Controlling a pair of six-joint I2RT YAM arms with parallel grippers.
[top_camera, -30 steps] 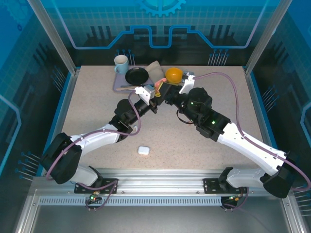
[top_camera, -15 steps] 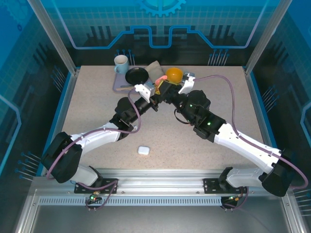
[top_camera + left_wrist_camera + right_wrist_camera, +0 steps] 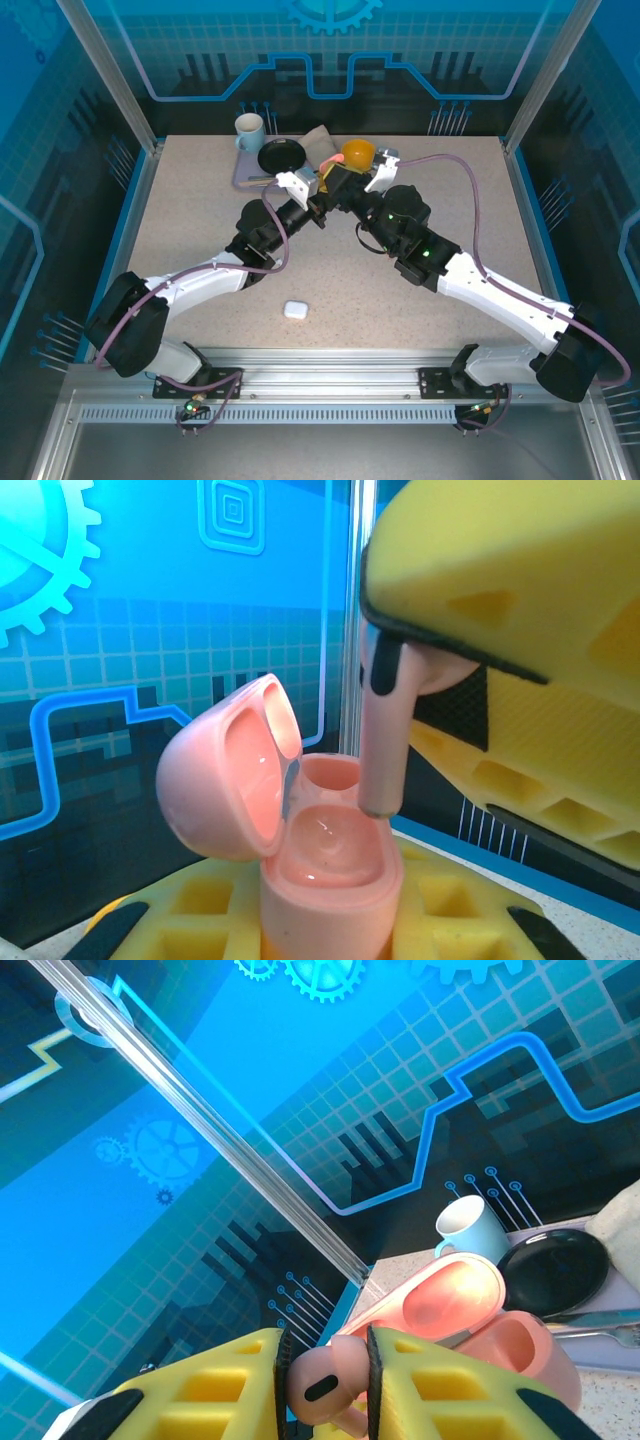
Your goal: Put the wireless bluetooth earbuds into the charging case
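Note:
A pink charging case (image 3: 330, 870) stands upright with its lid (image 3: 225, 775) swung open to the left. My left gripper (image 3: 330, 915) is shut on its base, held above the table's far middle (image 3: 324, 188). Both wells in the case look empty. My right gripper (image 3: 325, 1380) is shut on a pink earbud (image 3: 322, 1385), gripping it by the head. In the left wrist view the earbud (image 3: 382, 740) hangs stem down, its tip just above the right rim of the near well. The right gripper (image 3: 338, 180) meets the left gripper (image 3: 316, 203) in the top view.
A white case (image 3: 294, 309) lies shut on the table near the front. At the back stand a mug (image 3: 249, 130), a black plate (image 3: 281, 156) on a purple mat (image 3: 243, 172), a cloth (image 3: 320, 140) and an orange bowl (image 3: 358, 153).
Both grippers have barely moved. Both grips are unchanged.

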